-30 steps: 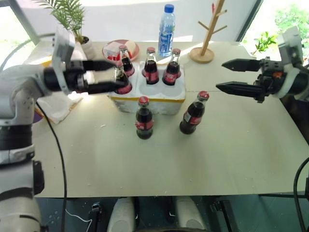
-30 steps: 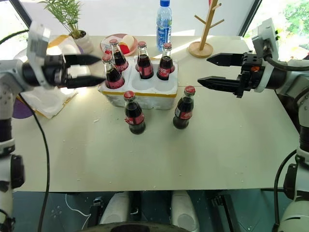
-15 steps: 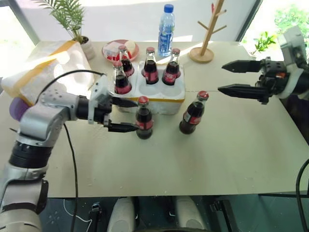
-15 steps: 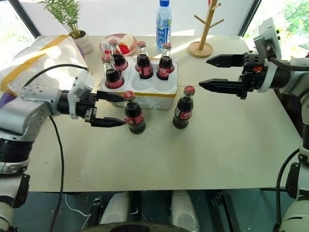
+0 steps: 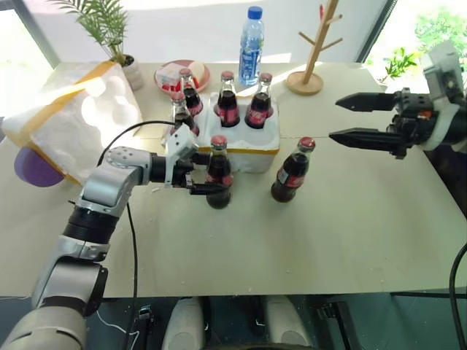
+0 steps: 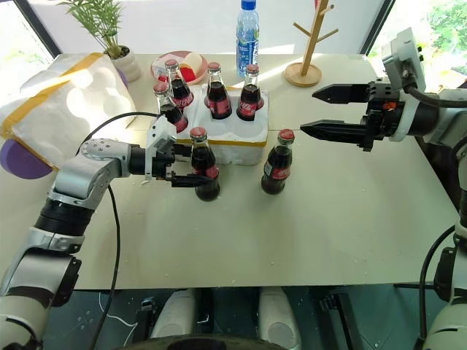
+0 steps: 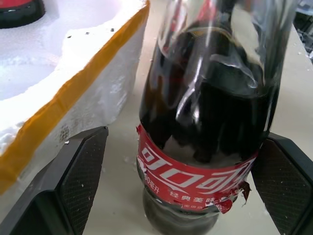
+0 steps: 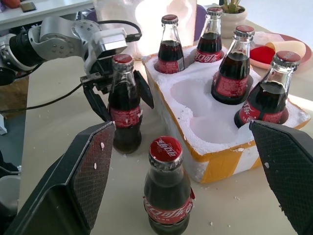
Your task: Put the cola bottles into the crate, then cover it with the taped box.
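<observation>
Foam crate [image 5: 241, 142] held four cola bottles [image 5: 228, 102]; left tool [image 5: 206, 177], wide, straddled a fifth [image 5: 218, 175] at six o'clock, the sixth [image 5: 292, 172] and taped box [image 5: 66, 120] waited; right tool [image 5: 359, 119] hung wide

Daylight poured in from the windows behind the pale beige tabletop [image 5: 350, 219] — glare washed out the big white foam box with yellow tape bands [image 5: 69, 117]. Shadows stayed soft; the left wrist close-up was slightly blurred.

Left tool [image 5: 206, 177] has descended from beside the crate's [image 5: 241, 144] 9 o'clock bottles and advanced rightward; its open fingers now bracket the loose cola bottle [image 5: 218, 173] standing at the crate's 6 o'clock side.
</observation>
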Robot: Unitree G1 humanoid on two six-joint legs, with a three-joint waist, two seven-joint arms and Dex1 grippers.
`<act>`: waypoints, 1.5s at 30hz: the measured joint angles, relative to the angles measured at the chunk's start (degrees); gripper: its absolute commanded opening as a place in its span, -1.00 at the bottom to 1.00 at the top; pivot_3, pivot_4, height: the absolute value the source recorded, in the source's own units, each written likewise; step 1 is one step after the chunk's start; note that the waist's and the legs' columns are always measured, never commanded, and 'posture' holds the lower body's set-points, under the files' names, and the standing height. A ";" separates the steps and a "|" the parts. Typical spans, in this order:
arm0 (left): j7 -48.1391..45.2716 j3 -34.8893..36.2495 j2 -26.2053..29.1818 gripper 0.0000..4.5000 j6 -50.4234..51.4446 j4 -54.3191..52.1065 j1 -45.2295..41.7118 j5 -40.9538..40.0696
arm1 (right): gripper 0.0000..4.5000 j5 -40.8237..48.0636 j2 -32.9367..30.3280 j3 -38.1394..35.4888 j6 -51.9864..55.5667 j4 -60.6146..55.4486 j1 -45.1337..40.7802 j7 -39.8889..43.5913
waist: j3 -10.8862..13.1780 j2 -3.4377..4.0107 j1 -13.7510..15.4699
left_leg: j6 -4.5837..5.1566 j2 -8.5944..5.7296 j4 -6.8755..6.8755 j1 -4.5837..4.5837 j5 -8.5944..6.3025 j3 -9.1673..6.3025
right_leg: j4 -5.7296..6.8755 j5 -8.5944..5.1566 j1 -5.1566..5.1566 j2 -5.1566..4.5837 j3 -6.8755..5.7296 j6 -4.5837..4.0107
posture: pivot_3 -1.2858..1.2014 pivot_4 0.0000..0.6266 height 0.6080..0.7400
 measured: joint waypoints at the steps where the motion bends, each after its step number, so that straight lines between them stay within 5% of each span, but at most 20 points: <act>1: -0.33 -0.29 0.00 0.99 0.00 0.16 0.00 0.29 | 1.00 0.11 0.26 -0.05 0.00 0.00 0.04 -0.32 | 0.00 0.00 -0.06 | 0.00 0.00 0.00 0.00 0.00 0.00 | 0.00 0.00 0.00 0.00 0.00 0.00 | 0.03 -0.52 1.00; 4: -1.90 -1.84 -0.04 0.66 -0.07 0.45 0.01 0.88 | 1.00 0.28 0.83 -0.05 -0.01 0.00 0.22 -1.25 | 0.00 0.00 -0.05 | 0.00 0.00 0.00 0.00 0.00 0.00 | 0.01 0.00 0.00 0.00 0.00 0.00 | 0.03 -0.52 1.00; 6: -2.53 -1.99 -0.21 0.24 -0.04 0.37 0.00 0.82 | 1.00 0.39 0.85 -0.05 -0.01 0.00 0.21 -1.80 | 0.00 0.00 -0.04 | 0.00 0.00 0.00 0.00 0.00 0.00 | 0.01 0.00 0.00 0.00 0.00 0.00 | 0.03 -0.52 1.00; 14: -1.98 0.48 -1.99 0.24 6.08 0.25 -1.27 -3.04 | 1.00 0.68 0.83 -0.81 -0.05 -0.03 1.41 -2.64 | 0.02 -0.01 0.08 | 0.01 0.01 0.02 -0.06 0.00 -0.04 | 0.00 0.00 -0.03 0.00 -0.01 0.00 | 0.03 -0.52 1.00; 25: 17.21 14.60 -13.50 0.24 16.36 1.65 -17.44 -12.83 | 1.00 0.76 0.89 -1.03 -0.09 -0.51 1.59 -3.42 | 0.04 -0.01 0.96 | 0.19 0.00 0.40 -0.23 -0.11 -0.41 | 0.03 0.00 0.00 0.05 -0.08 0.04 | 0.03 -0.52 1.00; 33: 34.01 11.24 -11.66 0.24 21.07 1.34 -18.28 -3.20 | 1.00 0.75 0.99 -1.10 -0.58 -0.50 2.38 -4.11 | 0.04 -0.01 1.13 | 0.16 -0.01 0.40 -0.24 -0.10 -0.42 | 0.04 0.00 0.00 0.06 -0.08 0.04 | 0.03 -0.52 1.00; 45: 37.85 2.24 -14.18 0.24 22.44 -1.11 -16.06 2.70 | 1.00 0.28 2.39 -1.02 -2.34 -0.34 2.36 -4.63 | 0.04 0.01 1.24 | 0.15 -0.04 0.45 -0.33 -0.09 -0.50 | 0.02 0.00 -0.01 0.07 -0.14 0.05 | 0.03 -0.52 1.00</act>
